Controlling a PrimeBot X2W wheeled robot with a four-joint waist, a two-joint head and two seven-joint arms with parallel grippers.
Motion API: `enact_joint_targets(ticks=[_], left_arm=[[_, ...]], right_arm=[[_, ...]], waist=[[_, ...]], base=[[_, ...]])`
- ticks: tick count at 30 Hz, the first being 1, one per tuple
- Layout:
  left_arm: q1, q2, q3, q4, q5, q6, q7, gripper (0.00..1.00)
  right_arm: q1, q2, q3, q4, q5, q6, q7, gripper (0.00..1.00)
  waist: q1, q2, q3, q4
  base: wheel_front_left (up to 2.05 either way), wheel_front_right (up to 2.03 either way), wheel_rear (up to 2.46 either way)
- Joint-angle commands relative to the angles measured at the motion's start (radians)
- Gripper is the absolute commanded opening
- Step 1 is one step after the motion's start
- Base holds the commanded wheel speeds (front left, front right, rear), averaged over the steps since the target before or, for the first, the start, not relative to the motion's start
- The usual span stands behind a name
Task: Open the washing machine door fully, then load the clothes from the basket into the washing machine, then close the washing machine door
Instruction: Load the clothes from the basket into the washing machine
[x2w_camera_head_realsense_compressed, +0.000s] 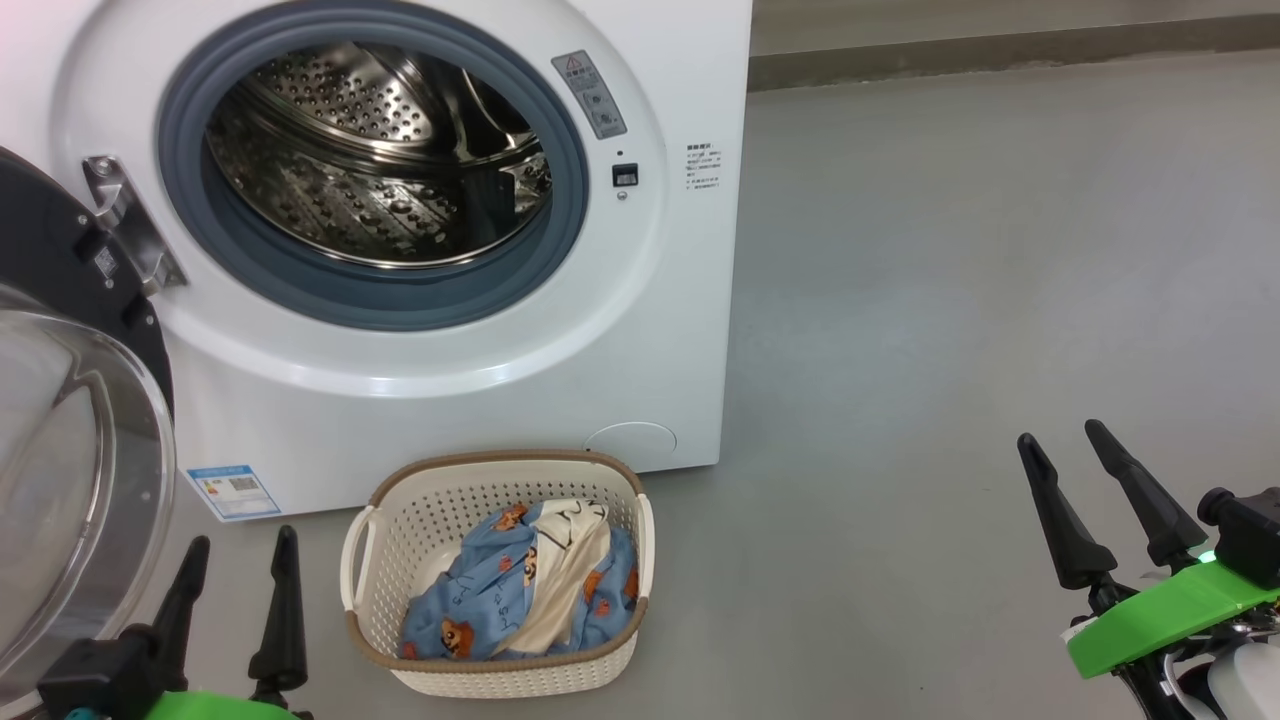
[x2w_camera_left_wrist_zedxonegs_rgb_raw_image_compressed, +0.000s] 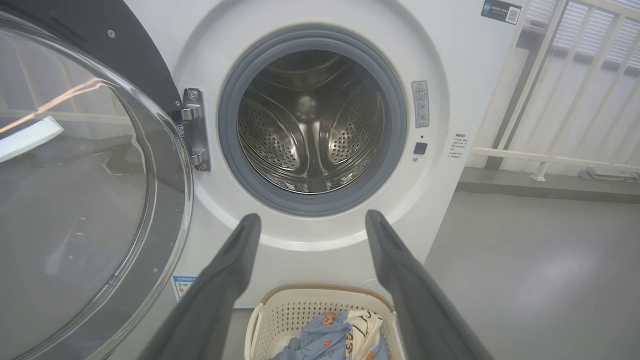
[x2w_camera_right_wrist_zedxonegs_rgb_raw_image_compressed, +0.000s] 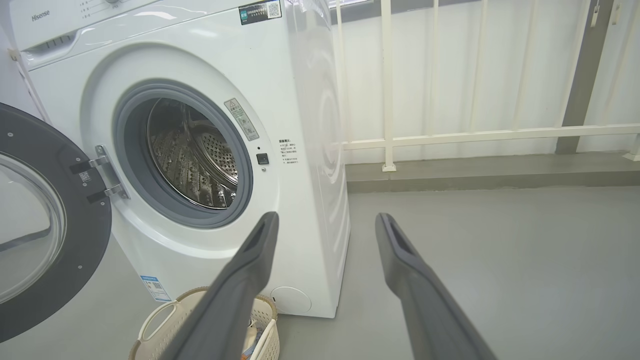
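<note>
1. Head view says it best: the clothes (x2w_camera_head_realsense_compressed: 520, 590) are all piled in the basket (x2w_camera_head_realsense_compressed: 420, 520), blue bits wrapped around the cream one. Grab one corner and I bet the whole wad comes up, or the light basket tips and drags along.
2. Basket sits on the floor (x2w_camera_head_realsense_compressed: 950, 300) right in front of the washer (x2w_camera_head_realsense_compressed: 480, 400), just below the drum (x2w_camera_head_realsense_compressed: 380, 160), with nothing loaded yet as far as I can see. Any sleeve left hanging over the gasket (x2w_camera_head_realsense_compressed: 300, 290) would get pinched at closing time.
3. Door (x2w_camera_head_realsense_compressed: 60, 250) is swung out to the left, its glass bulge just beside the left claw (x2w_camera_head_realsense_compressed: 243, 545). One careless lift of that arm and it clips the door.
4. Both claws are spread wide, holding nothing. Right claw (x2w_camera_head_realsense_compressed: 1060, 435) hangs well off to the side of the basket, so it has a long reach in.
</note>
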Motion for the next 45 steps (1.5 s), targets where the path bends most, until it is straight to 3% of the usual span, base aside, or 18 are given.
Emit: enact_joint_targets(ticks=[1, 45], left_arm=[[-0.031, 0.030, 0.035, -0.019, 0.009, -0.003, -0.016, 1.00], [-0.041, 0.051, 0.002, -0.024, 0.018, 0.005, -0.018, 1.00]], right_arm=[[-0.027, -0.023, 0.013, -0.020, -0.007, 0.006, -0.009, 1.00], [-0.020, -0.011, 0.014, -0.018, -0.001, 0.006, -0.009, 1.00]], waist=[[0.0000, 0.0000, -0.001, 0.001], [0.0000, 0.0000, 0.006, 0.013]], base=[[0.00, 0.00, 0.00], [0.14, -0.14, 0.00]])
